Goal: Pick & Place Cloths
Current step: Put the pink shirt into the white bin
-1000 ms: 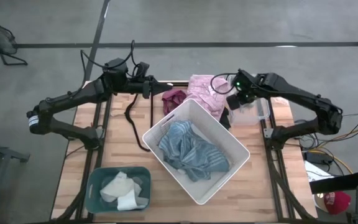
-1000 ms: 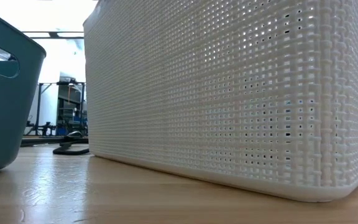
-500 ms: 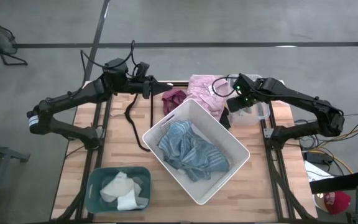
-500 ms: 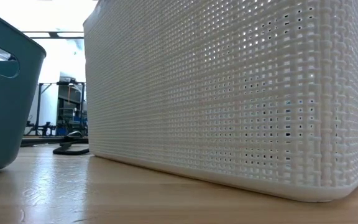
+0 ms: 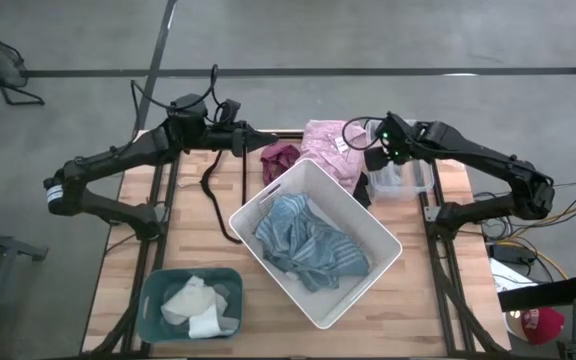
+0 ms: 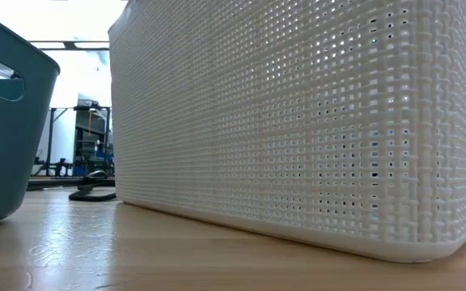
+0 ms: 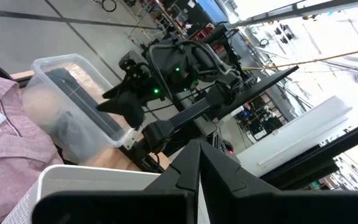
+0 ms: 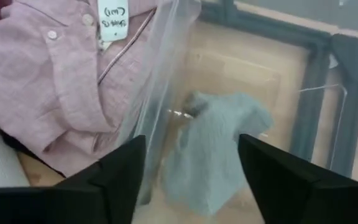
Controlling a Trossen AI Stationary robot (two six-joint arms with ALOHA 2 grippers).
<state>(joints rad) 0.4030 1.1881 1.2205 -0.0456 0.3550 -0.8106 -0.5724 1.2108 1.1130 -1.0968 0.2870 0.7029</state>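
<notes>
Right gripper point(image 5: 376, 160) hovers over the clear plastic bin point(image 5: 408, 178) at the table's far right corner, fingers point(image 8: 123, 171) spread apart with nothing between them. Left gripper point(image 5: 251, 144) waits at the far edge with its fingers pressed together. White woven basket point(image 5: 368, 265) sits mid-table and contains the blue striped cloth point(image 5: 303, 240). Teal bin point(image 5: 153, 300) at the near left contains the cream-white cloth point(image 5: 193, 300). Pink cloth point(image 8: 48, 74) with white tag point(image 8: 114, 17) lies just beside the clear bin. Grey cloth point(image 8: 219, 146) lies inside the clear bin. Maroon cloth point(image 5: 280, 157) rests beside the pink cloth.
</notes>
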